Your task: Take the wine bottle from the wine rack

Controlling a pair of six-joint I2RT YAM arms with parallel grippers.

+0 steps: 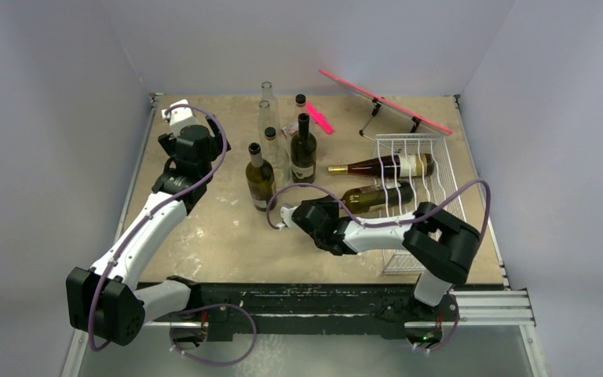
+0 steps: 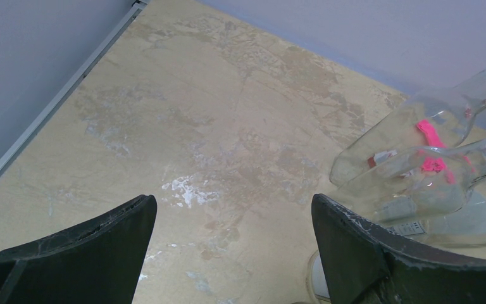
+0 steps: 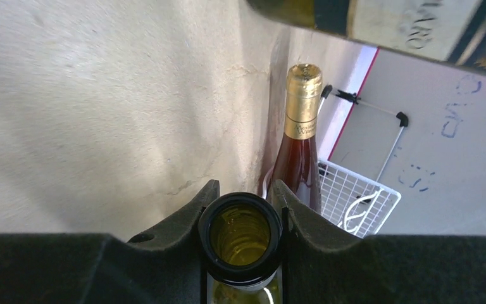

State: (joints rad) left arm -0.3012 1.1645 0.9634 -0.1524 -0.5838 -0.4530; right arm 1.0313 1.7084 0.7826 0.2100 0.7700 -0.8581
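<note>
Your right arm is stretching low and leftward across the beige tabletop (image 1: 220, 236). Its gripper (image 3: 243, 209) is clamping tightly around the open mouth of the dark green glass wine bottle (image 1: 369, 197), which is lying on its side with its body in the white wire-grid wine rack (image 1: 412, 143), just beside a gold-foiled bottle of amber-pink wine (image 1: 385, 166). Your left arm is reaching toward the far left corner, with its gripper (image 2: 232, 202) hanging wide apart over the tabletop near some clear glass bottles (image 2: 417, 158).

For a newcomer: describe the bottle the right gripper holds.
On the table's right, a white wire rack holds two lying bottles. Pick the nearer bottle, its neck in the right gripper. Unlike its gold-capped neighbour, its mouth is open.
</note>
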